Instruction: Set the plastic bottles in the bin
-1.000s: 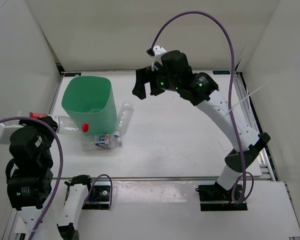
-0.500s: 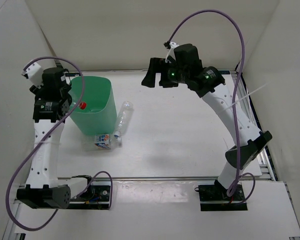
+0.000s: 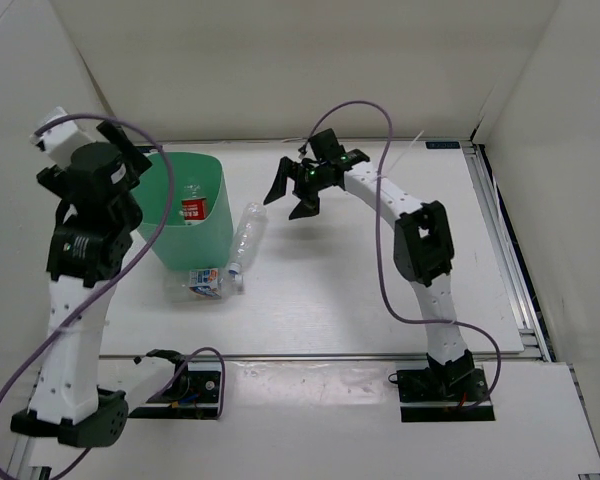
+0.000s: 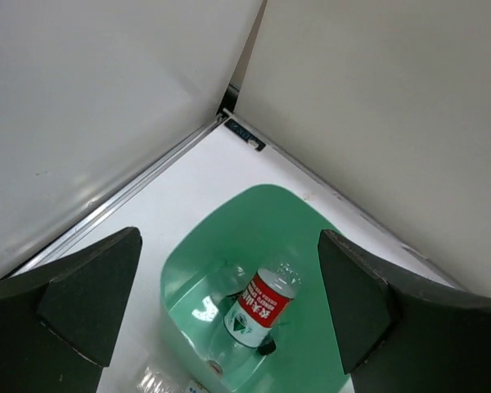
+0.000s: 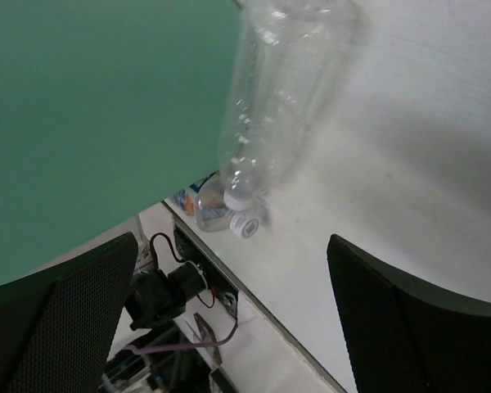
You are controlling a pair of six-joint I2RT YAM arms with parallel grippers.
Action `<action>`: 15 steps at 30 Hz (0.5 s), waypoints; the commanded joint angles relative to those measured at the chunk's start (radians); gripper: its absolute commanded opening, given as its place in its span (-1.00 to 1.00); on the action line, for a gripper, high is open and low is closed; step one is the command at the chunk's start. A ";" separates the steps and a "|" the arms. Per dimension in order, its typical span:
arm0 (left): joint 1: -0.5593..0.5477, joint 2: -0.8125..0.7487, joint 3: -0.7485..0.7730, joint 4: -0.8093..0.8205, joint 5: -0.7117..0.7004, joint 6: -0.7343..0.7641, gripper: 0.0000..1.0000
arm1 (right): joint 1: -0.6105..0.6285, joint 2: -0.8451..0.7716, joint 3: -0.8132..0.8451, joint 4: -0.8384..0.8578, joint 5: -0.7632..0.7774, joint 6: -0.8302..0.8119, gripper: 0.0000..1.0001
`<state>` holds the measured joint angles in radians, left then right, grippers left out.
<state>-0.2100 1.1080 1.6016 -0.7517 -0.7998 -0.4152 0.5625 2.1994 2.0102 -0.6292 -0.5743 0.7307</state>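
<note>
Leaving the left jaws, the red-labelled bottle (image 4: 260, 307) is now lying in the bin (image 3: 202, 238), upper left — both jaws are hanging released; the unlabelled bottle (image 5: 282, 90) is looking light, crushable — take mid-body.

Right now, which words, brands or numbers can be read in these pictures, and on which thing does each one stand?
Nothing can be read for certain.
On the red-labelled bottle in the bin: white characters, too blurred to read.
On the blue-and-white-labelled bottle on the table: print too small to read.
On the dark strip at the table's far edge: too small to read.
</note>
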 commanded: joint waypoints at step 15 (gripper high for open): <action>-0.003 -0.430 -0.229 -0.550 0.103 -0.462 1.00 | 0.094 0.439 0.341 0.216 -0.131 0.249 1.00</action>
<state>-0.2115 0.6701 1.3808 -1.1610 -0.7155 -0.7605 0.6334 2.5969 2.2875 -0.4946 -0.6487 0.9188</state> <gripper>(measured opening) 0.999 0.998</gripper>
